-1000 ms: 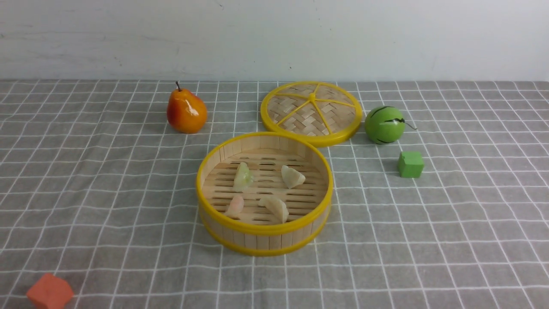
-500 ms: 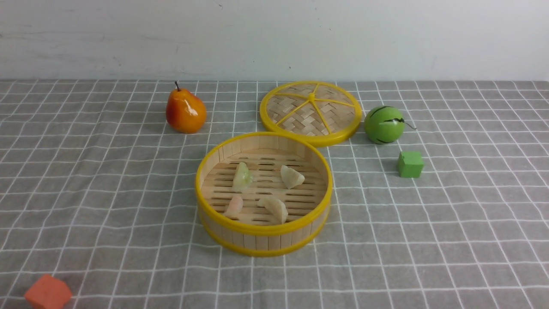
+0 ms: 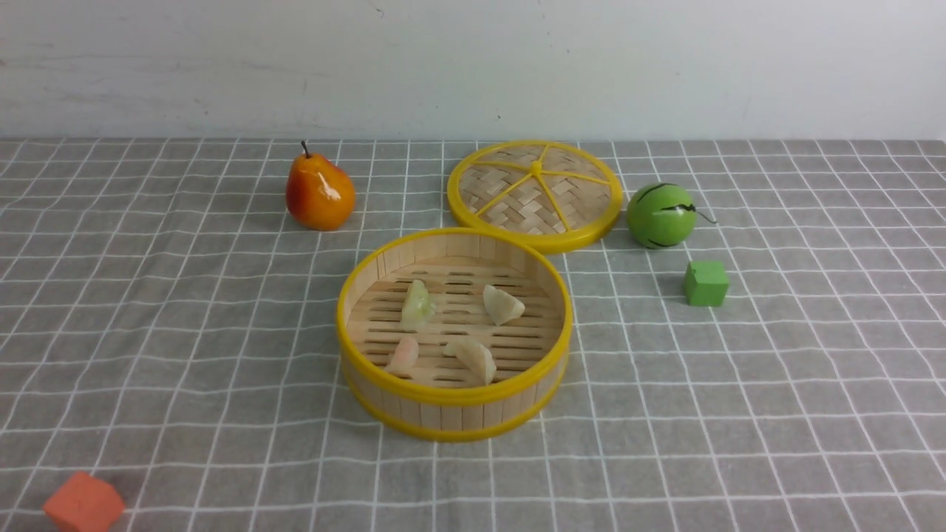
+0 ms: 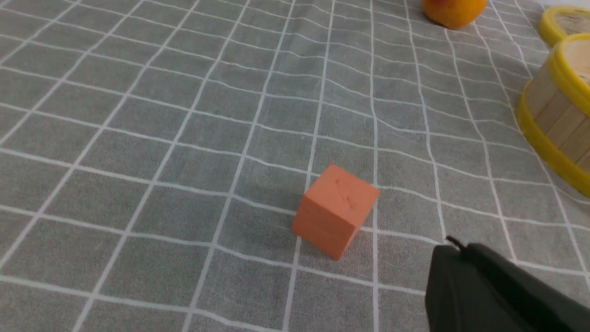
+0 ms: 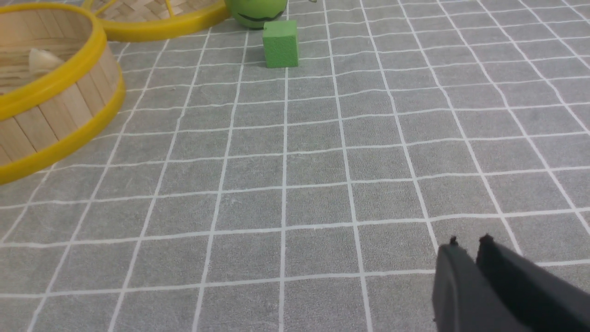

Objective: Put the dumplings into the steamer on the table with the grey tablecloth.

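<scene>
Four dumplings [image 3: 451, 329] lie on the slatted floor of the steamer [image 3: 455, 395], mid-table on the grey tablecloth [image 3: 185, 318].

The lid [image 3: 536, 193] lies flat just behind it. The left gripper [image 4: 454, 246], closed and empty, hangs near the orange cube [image 4: 335, 211]; the right gripper [image 5: 468, 243] shows a narrow gap, holding nothing.

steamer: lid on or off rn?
Off. The steamer stands open-topped with four dumplings visible on its slatted floor; the woven lid lies flat on the tablecloth behind it.
</scene>
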Available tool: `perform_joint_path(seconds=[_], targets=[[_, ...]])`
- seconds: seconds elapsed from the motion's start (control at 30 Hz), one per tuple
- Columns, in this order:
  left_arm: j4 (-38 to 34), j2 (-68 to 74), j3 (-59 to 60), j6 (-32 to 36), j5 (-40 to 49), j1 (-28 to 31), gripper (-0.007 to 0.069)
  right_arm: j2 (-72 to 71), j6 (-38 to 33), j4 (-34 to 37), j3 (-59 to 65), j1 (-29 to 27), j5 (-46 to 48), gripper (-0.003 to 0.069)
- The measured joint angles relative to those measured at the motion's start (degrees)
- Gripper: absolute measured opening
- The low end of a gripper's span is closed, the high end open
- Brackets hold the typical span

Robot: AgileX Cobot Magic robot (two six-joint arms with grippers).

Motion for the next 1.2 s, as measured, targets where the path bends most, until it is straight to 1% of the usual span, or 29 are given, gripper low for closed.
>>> perform_joint_path(seconds=[0.13,0.33,0.6,0.8,0.97,1.2], targets=[[-0.6,0.0,0.0,1.0,0.3,-0.1,-0.0014,0.0,0.0,0.0,0.0,0.0,0.0,0.0073],[-1.5,0.0,0.0,1.9,0.6,-3.1,-0.0014,0.0,0.0,0.0,0.0,0.0,0.0,0.008],[-1.5,0.0,0.0,1.9,0.7,-3.1,-0.0014,0.0,0.0,0.0,0.0,0.0,0.0,0.0093],[-2.9,0.0,0.0,5.1,0.7,-3.7,-0.0014,0.0,0.0,0.0,0.0,0.0,0.0,0.0095],[-3.4,0.0,0.0,5.8,0.7,-4.8,-0.0014,0.0,0.0,0.0,0.0,0.0,0.0,0.0097],[-3.4,0.0,0.0,5.8,0.8,-4.8,-0.0014,0.0,0.0,0.0,0.0,0.0,0.0,0.0108]])
